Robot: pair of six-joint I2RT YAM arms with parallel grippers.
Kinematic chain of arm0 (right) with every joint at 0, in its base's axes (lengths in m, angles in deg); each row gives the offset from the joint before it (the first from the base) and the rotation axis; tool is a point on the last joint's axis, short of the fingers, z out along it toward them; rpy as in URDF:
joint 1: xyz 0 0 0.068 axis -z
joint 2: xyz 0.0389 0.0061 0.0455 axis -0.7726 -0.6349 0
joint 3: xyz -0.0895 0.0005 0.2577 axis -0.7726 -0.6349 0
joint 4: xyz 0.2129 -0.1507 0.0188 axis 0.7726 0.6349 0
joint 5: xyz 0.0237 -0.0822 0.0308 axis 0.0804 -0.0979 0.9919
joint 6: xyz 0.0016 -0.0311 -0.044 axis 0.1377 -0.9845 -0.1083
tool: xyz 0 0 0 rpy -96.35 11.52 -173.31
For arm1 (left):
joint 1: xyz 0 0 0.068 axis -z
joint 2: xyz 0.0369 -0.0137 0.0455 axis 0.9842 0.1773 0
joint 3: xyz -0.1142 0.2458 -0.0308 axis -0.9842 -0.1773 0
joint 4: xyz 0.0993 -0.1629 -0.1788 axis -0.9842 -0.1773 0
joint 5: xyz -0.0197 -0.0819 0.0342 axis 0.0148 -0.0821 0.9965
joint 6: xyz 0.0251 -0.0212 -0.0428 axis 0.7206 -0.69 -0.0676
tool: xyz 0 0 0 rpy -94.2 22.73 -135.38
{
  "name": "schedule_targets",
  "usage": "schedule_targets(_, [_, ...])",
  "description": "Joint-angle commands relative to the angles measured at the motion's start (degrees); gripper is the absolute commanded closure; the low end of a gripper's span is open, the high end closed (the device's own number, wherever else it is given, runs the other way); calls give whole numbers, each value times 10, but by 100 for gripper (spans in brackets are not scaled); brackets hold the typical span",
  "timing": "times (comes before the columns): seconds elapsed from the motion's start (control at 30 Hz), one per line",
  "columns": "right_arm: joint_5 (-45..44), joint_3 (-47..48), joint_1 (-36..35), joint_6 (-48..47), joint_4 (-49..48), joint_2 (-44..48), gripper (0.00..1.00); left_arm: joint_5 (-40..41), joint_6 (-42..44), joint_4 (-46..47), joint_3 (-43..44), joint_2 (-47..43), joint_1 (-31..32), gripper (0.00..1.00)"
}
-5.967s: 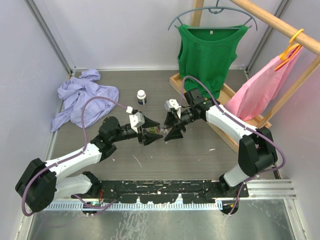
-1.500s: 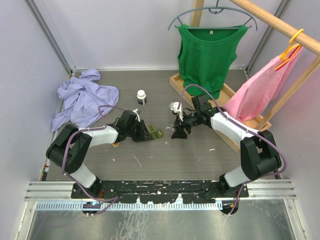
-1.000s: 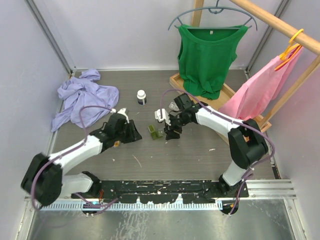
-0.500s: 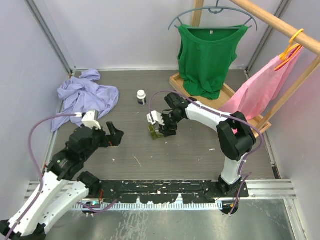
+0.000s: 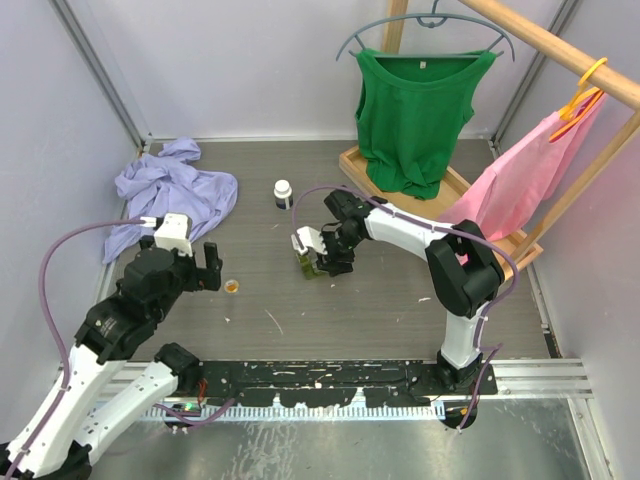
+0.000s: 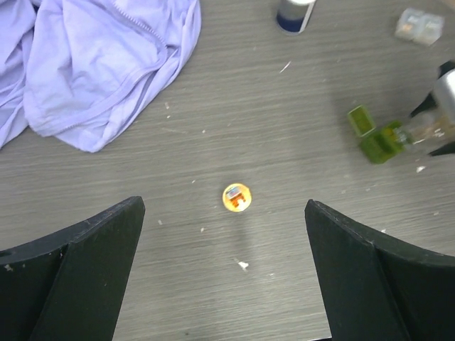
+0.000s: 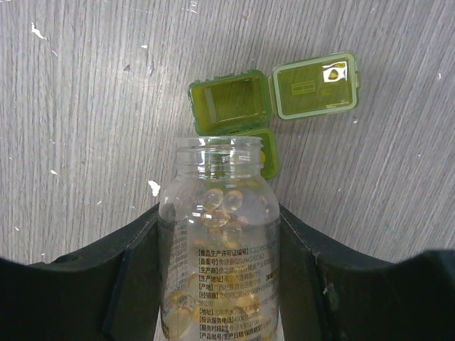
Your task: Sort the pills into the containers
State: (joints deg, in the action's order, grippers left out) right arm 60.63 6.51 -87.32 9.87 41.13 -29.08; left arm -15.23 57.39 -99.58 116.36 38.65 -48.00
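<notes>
- Pouring could overshoot: the olive green case [image 7: 231,105] lies open on the table [image 7: 85,106], right at the mouth of the pill bottle [image 7: 219,284], and its compartments are tiny.
- Tipping too far may dump many pills [image 7: 224,202] at once; the right pincer [image 5: 322,250] is clenched on the bottle.
- Left pincer [image 5: 205,265], released wide, hangs over a small orange piece [image 6: 236,197], well apart from the case, so nothing steadies it.

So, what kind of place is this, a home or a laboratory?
Probably a robot test cell, not a home: a left arm and right arm bolted to a rail, plain white walls around the table, and props like a green top hanging from a wooden rack.
</notes>
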Motion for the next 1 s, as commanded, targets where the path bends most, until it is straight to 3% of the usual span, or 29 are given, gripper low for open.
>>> schedule_targets(0.0, [-22,28,-10,-2,-2,-1,99,31,49,10,-21,-11,-2,2])
schedule_targets(0.47, [-56,38,-27,5,4,-8,99,64,67,49,-65,-122,-2,2])
schedule_targets(0.97, [-101,60,-50,18,22,-19,99,61,69,48,-65,-116,-2,2])
